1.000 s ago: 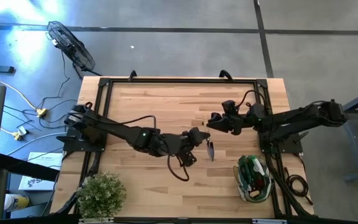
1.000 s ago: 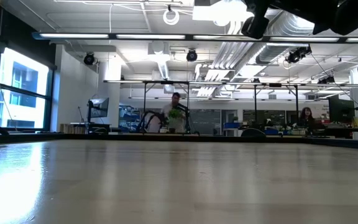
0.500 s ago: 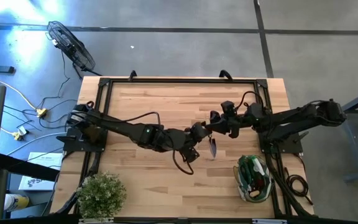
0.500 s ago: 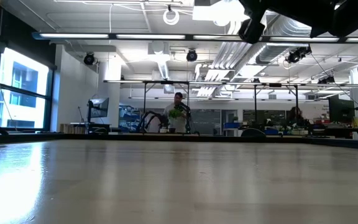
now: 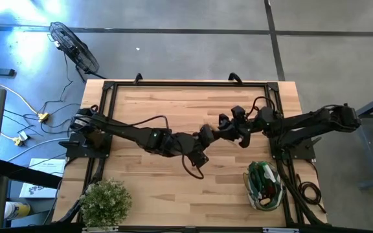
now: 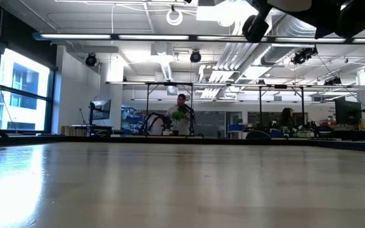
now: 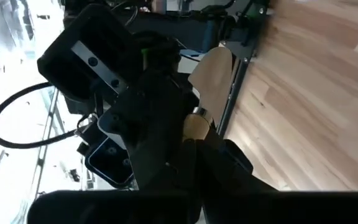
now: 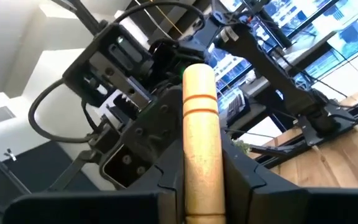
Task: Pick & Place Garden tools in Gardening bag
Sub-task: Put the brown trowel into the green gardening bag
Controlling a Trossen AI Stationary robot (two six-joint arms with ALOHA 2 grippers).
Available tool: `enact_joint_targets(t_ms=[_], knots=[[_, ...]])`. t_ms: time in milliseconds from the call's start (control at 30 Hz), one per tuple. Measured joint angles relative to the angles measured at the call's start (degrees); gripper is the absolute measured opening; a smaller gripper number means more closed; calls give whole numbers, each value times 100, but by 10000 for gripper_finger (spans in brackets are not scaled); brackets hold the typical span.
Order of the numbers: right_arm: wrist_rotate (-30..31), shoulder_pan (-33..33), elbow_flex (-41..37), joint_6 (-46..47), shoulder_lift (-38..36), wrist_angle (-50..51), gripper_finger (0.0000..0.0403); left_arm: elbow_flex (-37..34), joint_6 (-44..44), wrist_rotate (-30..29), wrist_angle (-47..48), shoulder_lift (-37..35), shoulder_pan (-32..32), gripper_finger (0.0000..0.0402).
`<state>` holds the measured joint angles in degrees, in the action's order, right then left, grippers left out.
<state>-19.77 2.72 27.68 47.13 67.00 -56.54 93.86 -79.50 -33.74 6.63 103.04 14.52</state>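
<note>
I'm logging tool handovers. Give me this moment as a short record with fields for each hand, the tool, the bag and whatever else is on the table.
left hand: mid-table, meeting the right hand, closed and empty
right hand: mid-table, fingers close on either side of the trowel's wooden handle
trowel: wooden handle, metal blade, held off the table by the right hand
gardening bag: near the right arm's base, tools already inside
potted plant: corner by the left arm's side, untouched
</note>
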Motion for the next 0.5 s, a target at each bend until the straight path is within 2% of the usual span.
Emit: enact_joint_targets(t_ms=[200, 333, 500], knots=[[-46, 4, 0, -107, -5, 31, 54, 2, 206, -209, 106, 0, 8, 1], [-249, 78, -2, -318, -100, 81, 54, 23, 1211, -581, 336, -4, 63, 1], [-961, 140, -2, -850, -368, 61, 54, 17, 2442, -998, 1250, -7, 133, 0]])
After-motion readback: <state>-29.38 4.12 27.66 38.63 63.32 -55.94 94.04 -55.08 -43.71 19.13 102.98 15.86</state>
